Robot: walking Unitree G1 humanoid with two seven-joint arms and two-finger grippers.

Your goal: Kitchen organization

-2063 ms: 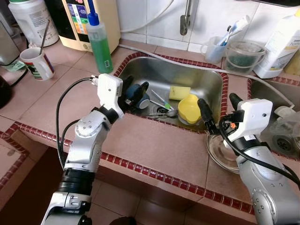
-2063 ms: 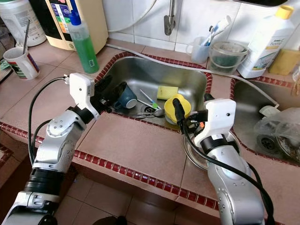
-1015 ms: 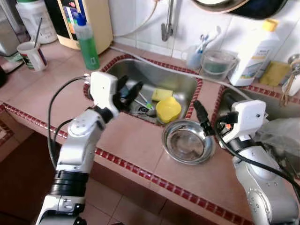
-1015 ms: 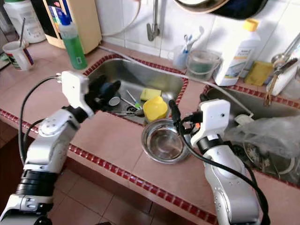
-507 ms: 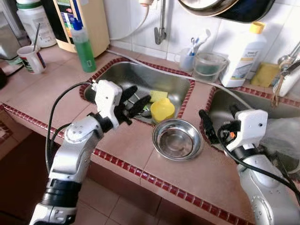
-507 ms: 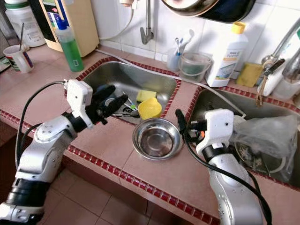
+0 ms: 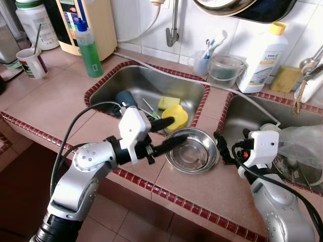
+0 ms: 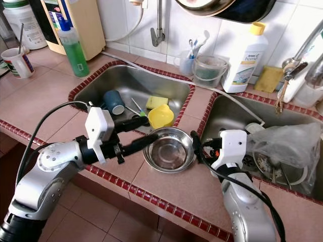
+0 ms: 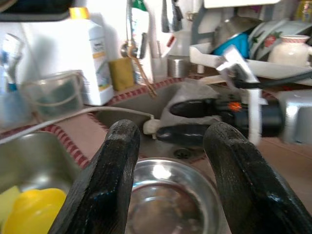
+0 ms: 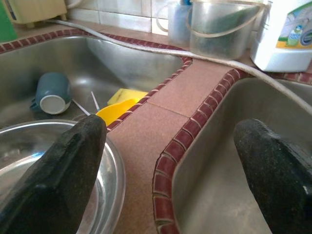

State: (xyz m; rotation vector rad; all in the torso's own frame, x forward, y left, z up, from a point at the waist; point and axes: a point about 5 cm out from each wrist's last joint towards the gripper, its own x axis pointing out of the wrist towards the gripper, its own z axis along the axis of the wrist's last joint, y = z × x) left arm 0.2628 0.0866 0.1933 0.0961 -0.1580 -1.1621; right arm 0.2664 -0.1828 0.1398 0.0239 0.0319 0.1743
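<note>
**Steel bowl between two open grippers**

Stainless steel bowl (image 7: 192,152) sits upright on the pink tiled counter (image 7: 50,101), on the strip between the two sinks and just beside the near corner of the left sink (image 7: 151,83). It holds nothing.

The left gripper (image 7: 171,132) reaches across from the robot's left with its fingers spread apart; one fingertip lies at the bowl's near rim, the other points toward the yellow cup (image 7: 175,116) that stands at the sink's edge. Nothing is held between them (whether the lower finger actually touches the rim cannot be told). In the left wrist view the two black fingers (image 9: 102,190) frame the bowl from above.

The right gripper (image 8: 195,146) stands just right of the bowl, fingers wide open and empty, one finger near the rim and the other over the edge of the right sink (image 7: 252,113).

Inside the left sink lie a dark blue mug (image 8: 114,102) on its side, a yellow sponge (image 8: 157,102) and some cutlery. A green soap bottle (image 7: 87,46) stands on the counter behind, and a white detergent bottle (image 7: 260,56) by the wall.
</note>
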